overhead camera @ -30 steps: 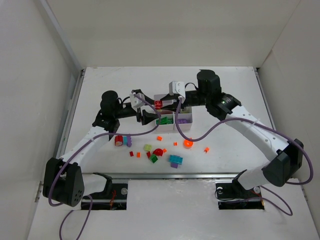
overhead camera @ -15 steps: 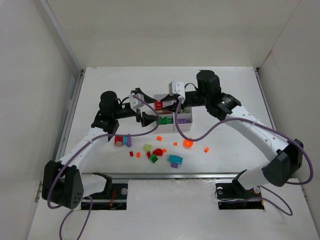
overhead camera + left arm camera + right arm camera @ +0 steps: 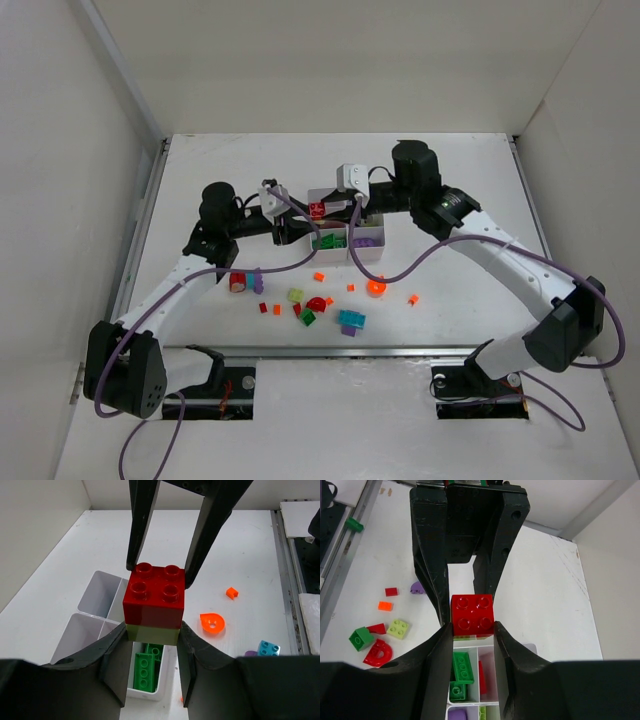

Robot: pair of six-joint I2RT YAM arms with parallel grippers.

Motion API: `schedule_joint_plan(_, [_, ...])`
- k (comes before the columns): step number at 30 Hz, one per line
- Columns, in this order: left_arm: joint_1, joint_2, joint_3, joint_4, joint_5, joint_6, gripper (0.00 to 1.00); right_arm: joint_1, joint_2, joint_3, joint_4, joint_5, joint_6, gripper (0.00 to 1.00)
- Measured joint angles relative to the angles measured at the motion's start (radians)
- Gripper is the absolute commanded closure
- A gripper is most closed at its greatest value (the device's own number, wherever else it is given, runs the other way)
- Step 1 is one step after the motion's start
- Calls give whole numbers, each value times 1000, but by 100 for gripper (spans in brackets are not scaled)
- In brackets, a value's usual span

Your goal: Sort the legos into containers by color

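Observation:
A red 2x2 brick (image 3: 317, 209) stacked on a yellow-green brick (image 3: 152, 633) hangs in the air over the white six-compartment tray (image 3: 367, 256). My right gripper (image 3: 472, 627) is shut on the red brick (image 3: 472, 613). My left gripper (image 3: 152, 630) is shut on the yellow-green brick below it. The two grippers meet head-on, left (image 3: 297, 222) and right (image 3: 332, 208). The tray holds green bricks (image 3: 460, 667), a red piece (image 3: 483, 677) and a purple piece (image 3: 459, 713).
Loose legos lie on the table in front of the tray: an orange round piece (image 3: 376, 287), a cyan brick (image 3: 351, 319), a red D-shaped piece (image 3: 317, 303), a green brick (image 3: 309, 317), a yellow-green plate (image 3: 296, 296), and a red-cyan-purple cluster (image 3: 241, 281).
My left gripper's fingers, spread wide beside the stack before, have closed onto its lower brick. The right gripper and the red brick have stayed in place.

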Motion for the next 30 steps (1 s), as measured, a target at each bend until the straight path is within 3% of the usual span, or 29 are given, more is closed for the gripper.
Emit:
schedule_joint_plan(20, [16,11,-98,-211,-219,101,100,-37,48,-2,-21,60,-2,100])
schedule_joint_plan(21, [17,11,-98,-211,-223,107,100,-42,58,-2,-21,58,-1,97])
schedule_joint_plan(24, [22,11,-98,-211,-227,125,100,-53,94,4,-28,49,-4,49])
schedule_joint_plan(25, [22,11,-98,-211,-227,131,100,-53,109,10,-31,48,-1,40])
schedule_joint_plan(27, [22,12,-98,-212,-221,157,100,-52,150,44,-77,23,-32,31])
schedule_joint_plan(30, [22,23,-91,-229,-196,208,100,-45,211,107,-131,0,-70,28])
